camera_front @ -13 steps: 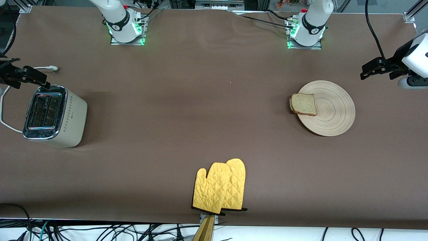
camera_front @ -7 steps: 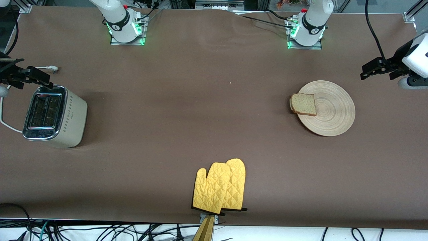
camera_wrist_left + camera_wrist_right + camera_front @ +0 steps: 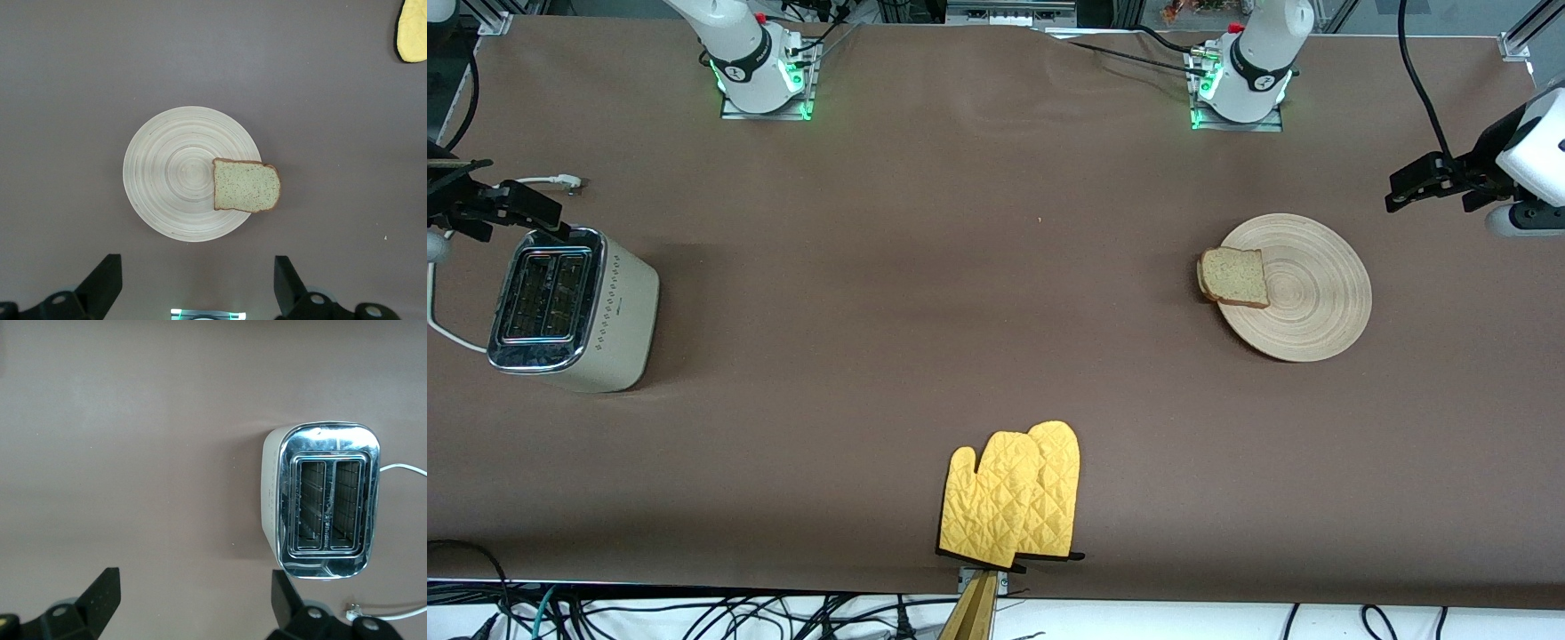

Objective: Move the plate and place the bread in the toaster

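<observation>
On the round pale wooden plate [image 3: 1296, 286], toward the left arm's end, the brown bread slice [image 3: 1234, 276] overhangs the rim, unmoved. Left gripper [image 3: 193, 293] hangs spread above it; right gripper [image 3: 190, 603], spread over the cream chrome-topped toaster [image 3: 569, 307], has drifted slightly, so nothing is started.

Left tool [image 3: 193, 293] raised, jaws spread wide; right tool [image 3: 193, 607] likewise, both empty.

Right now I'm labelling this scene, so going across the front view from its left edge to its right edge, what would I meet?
Right gripper → toaster → yellow oven mitts → bread → plate → left gripper.
</observation>
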`<state>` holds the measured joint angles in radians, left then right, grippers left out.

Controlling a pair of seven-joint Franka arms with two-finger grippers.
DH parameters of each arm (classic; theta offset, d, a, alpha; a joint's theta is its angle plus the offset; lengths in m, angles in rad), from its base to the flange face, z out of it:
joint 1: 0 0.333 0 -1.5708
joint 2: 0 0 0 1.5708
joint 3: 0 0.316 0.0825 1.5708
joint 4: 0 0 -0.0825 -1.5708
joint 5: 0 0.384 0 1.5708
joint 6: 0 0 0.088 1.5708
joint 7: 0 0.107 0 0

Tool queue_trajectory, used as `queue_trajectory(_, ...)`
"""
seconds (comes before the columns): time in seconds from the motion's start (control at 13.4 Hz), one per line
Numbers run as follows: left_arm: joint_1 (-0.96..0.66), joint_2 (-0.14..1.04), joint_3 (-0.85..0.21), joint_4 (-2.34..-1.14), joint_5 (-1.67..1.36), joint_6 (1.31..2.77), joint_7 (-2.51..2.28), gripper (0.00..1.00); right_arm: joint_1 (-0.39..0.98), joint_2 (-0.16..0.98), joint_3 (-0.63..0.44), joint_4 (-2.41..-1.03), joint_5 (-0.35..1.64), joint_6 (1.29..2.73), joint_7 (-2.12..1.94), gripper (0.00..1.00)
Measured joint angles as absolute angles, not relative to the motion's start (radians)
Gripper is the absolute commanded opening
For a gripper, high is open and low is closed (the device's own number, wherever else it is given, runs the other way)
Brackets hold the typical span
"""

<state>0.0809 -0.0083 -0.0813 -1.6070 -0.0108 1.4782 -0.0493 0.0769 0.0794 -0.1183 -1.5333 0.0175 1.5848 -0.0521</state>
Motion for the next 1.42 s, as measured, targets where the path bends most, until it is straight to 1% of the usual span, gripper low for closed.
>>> queue_trajectory(1.42, 0.081, -0.008, -0.081, -1.607, -0.011, 1.482, -0.049, 1.0, 0.091, 0.081, -0.12, -1.531, 0.04, 1.591, -0.052, 1.0)
